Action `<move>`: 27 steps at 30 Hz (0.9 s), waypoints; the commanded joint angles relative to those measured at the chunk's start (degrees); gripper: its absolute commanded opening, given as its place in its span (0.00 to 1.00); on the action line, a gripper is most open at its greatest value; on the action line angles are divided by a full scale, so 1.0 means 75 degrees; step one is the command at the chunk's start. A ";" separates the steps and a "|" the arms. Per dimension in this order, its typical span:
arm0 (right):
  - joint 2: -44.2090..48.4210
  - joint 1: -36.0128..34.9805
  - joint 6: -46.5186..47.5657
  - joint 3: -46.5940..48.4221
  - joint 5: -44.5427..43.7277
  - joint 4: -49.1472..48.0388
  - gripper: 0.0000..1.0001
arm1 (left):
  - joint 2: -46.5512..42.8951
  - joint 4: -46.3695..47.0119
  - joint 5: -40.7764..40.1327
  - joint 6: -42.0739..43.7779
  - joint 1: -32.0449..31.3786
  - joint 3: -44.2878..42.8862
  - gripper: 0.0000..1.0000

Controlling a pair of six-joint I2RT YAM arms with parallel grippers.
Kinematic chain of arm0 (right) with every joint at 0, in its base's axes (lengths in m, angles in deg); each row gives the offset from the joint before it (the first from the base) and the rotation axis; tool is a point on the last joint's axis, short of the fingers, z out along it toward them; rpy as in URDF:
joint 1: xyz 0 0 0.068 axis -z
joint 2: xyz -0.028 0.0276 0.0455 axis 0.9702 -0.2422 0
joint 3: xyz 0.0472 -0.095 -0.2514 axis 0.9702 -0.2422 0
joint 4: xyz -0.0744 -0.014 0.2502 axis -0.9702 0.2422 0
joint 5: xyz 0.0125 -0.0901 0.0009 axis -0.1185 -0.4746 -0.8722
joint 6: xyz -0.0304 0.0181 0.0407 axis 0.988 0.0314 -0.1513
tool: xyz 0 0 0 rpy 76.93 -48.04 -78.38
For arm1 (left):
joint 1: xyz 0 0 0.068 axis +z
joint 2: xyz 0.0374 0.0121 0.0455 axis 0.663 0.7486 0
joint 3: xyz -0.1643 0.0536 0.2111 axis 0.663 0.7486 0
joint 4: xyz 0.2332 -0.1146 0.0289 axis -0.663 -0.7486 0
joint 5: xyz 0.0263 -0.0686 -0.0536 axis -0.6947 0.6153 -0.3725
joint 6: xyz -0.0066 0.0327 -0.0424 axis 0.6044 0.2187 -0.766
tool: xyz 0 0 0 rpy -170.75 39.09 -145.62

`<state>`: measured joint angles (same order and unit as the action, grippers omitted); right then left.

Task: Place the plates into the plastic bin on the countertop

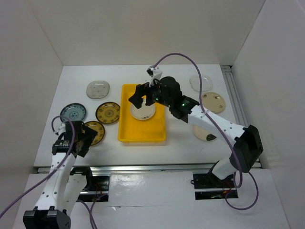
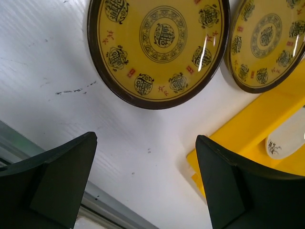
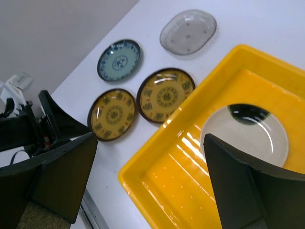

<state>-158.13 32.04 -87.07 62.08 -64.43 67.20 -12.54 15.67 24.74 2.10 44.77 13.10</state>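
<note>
Eight plates from above, Ben. Same count?

Same, Mira. Farthest left, the blue-patterned plate (image 1: 74, 113) lies on the countertop (image 1: 71, 81), with the white-grey plate (image 1: 98, 89) behind it, nearer the back wall. Next come two brown-gold ones. The far brown-gold plate (image 1: 107, 113) is in full view. The near brown-gold plate (image 1: 98, 132) has its left edge hidden under the left gripper (image 1: 78, 138).

Is that gripper holding it?

No. Its wrist camera shows the fingers (image 2: 57, 181) spread wide with only white table between them. Both brown-gold plates lie beyond the tips, each cut off by the frame's edge.

And the plastic bin?

The plastic bin (image 1: 143, 139) sits mid-table, just right of those two. One plate is in it, the cream plate in the bin (image 1: 143, 113), partly covered from above by the right gripper (image 1: 142, 101). That gripper's own camera shows its jaws apart and empty, and one finger (image 3: 243, 191) blocks the plate's near edge. The tips are well above the bin floor.

And right of the bin?

The clear glass plate (image 1: 201, 82) is at the back, hard to make out, with a purple cable (image 1: 178, 54) crossing it. The back cream plate (image 1: 213, 102) is nearer. The near cream plate (image 1: 202, 135) is largely hidden under the right arm.
</note>
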 commanded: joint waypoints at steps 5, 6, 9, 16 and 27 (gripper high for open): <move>-0.0016 0.0035 0.0179 -0.0775 0.0856 -0.0457 1.00 | 0.0018 0.0704 -0.0755 -0.1528 0.0048 0.0905 0.95; -0.0015 0.0105 0.0179 -0.0845 0.0856 -0.0459 1.00 | 0.0100 0.0879 -0.0755 -0.1598 0.0048 0.1011 0.93; 0.0125 0.0186 0.0179 -0.1034 0.0927 -0.0529 1.00 | 0.0323 0.1056 -0.0755 -0.1787 0.0048 0.1282 0.93; 0.0289 0.0410 0.0015 -0.1374 0.1138 -0.0809 1.00 | 0.0347 0.1396 -0.1129 -0.2102 0.0048 0.1726 0.70; 0.0289 0.0551 -0.0055 -0.1514 0.1138 -0.0810 1.00 | 0.0884 0.1877 -0.1634 -0.2173 0.0048 0.1868 0.66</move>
<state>-158.40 35.78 -87.46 51.02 -56.50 64.70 -8.06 28.26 14.66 -12.87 44.77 26.26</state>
